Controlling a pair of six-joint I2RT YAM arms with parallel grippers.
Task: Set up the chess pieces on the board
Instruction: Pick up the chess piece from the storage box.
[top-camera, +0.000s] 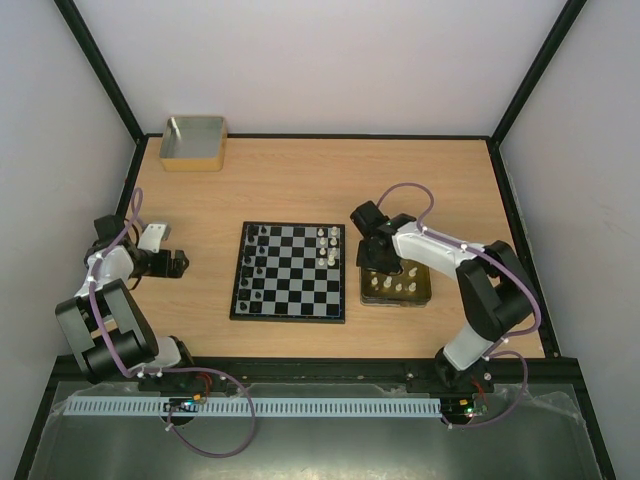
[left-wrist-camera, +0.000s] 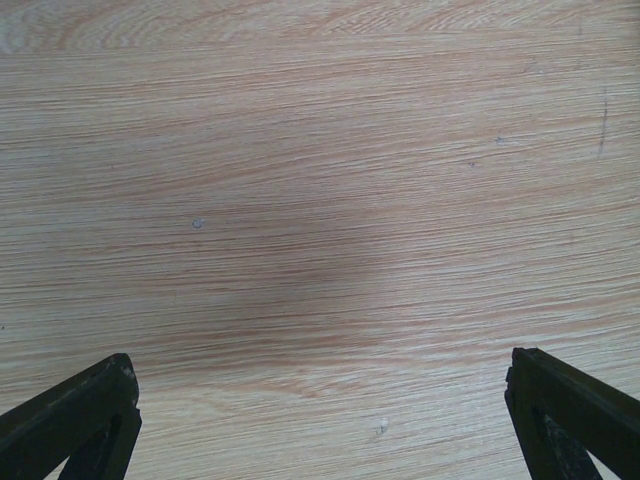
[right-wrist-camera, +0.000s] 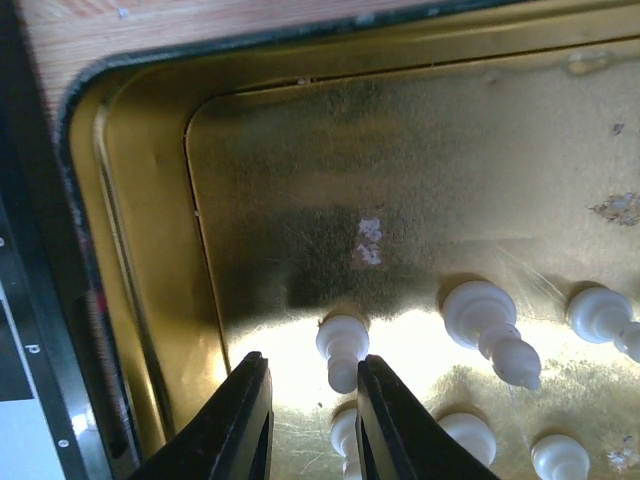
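Note:
The board (top-camera: 288, 316) lies at mid-table, with black chess pieces (top-camera: 252, 262) along its left columns and a few cream-white ones (top-camera: 326, 245) at its upper right. More white pieces (top-camera: 399, 287) stand in the gold tin (top-camera: 425, 298) to the board's right. My right gripper (top-camera: 378, 268) hangs low in that tin. Its jaws stand a little apart around the top of a white pawn (right-wrist-camera: 342, 345), which sits close to the right finger with a gap on the left side (right-wrist-camera: 312, 362). My left gripper (top-camera: 180, 264) is wide open over bare wood (left-wrist-camera: 320, 362), holding nothing.
A grey box with a tan rim (top-camera: 194, 143) stands at the back left. In the right wrist view, other white pieces (right-wrist-camera: 490, 325) (right-wrist-camera: 600, 315) (right-wrist-camera: 560, 460) stand to the right of the fingers, and the tin's wall (right-wrist-camera: 130, 250) rises on the left.

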